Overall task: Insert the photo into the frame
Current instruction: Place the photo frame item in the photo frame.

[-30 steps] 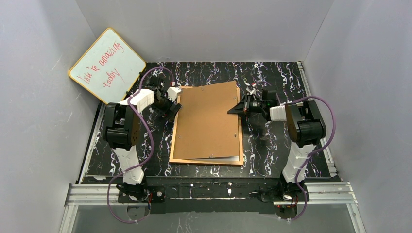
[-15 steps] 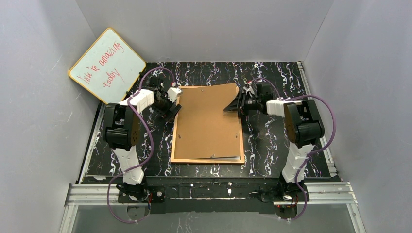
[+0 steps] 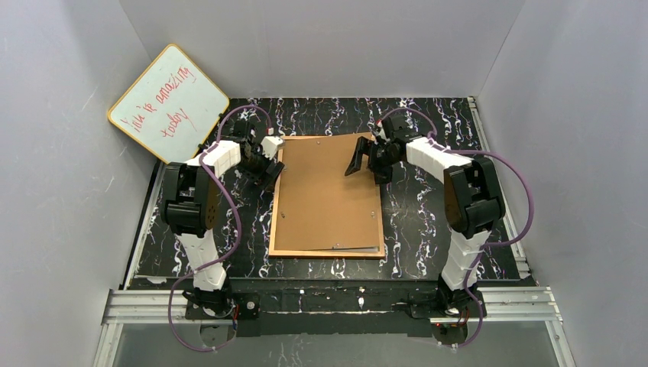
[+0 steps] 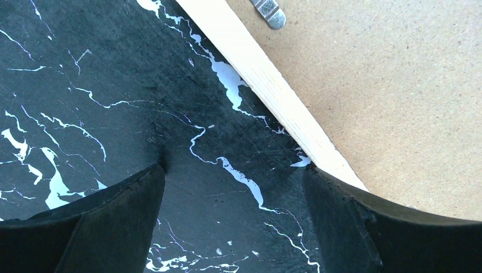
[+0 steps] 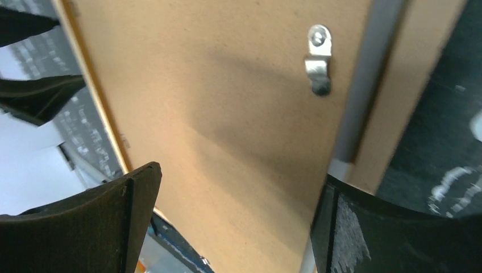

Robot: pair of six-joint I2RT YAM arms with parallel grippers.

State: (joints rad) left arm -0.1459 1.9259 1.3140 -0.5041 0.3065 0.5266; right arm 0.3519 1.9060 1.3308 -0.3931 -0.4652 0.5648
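Over the far-right corner of the frame hovers the right hand, spread wide, empty.

Left hand splayed low, right hand spread wide (both reaching inward)

centre: frame blocks | far-left: whiteboard | near table edge: free
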